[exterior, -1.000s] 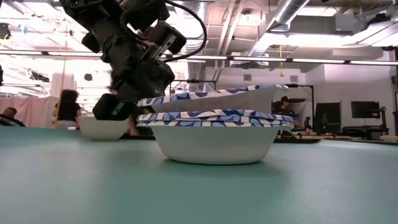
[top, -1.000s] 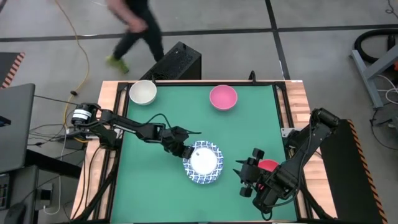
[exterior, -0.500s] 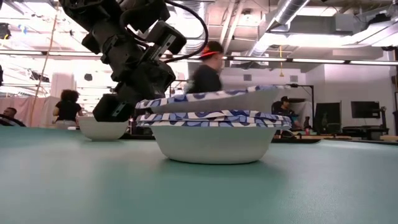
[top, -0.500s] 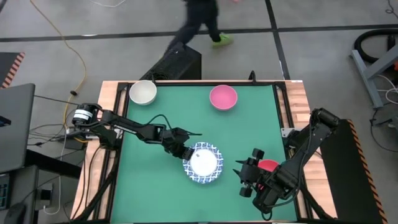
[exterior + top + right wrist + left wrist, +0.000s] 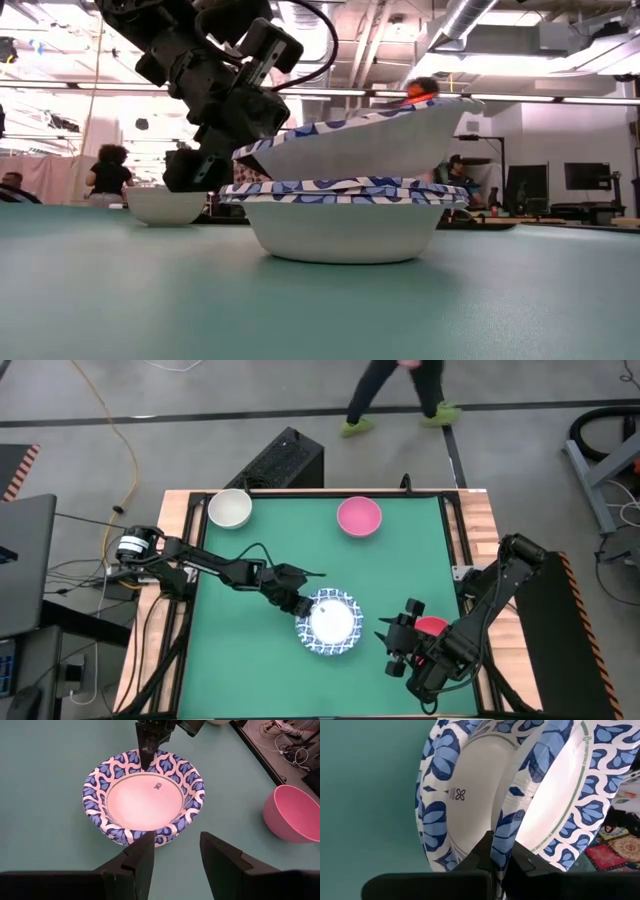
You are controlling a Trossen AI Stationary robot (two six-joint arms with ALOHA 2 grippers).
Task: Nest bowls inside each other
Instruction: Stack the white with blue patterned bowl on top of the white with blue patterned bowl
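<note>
Now left claw (image 5: 499,862) pinches top bowl (image 5: 350,145) rim — tilted above stack (image 5: 345,215).

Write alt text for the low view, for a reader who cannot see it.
A stack of blue-rimmed bowls sits on the green table, and the left gripper, shut on the rim of the top bowl, holds it tilted, its far side raised off the stack. A cream-white bowl stands farther back, with people in the room behind.
</note>
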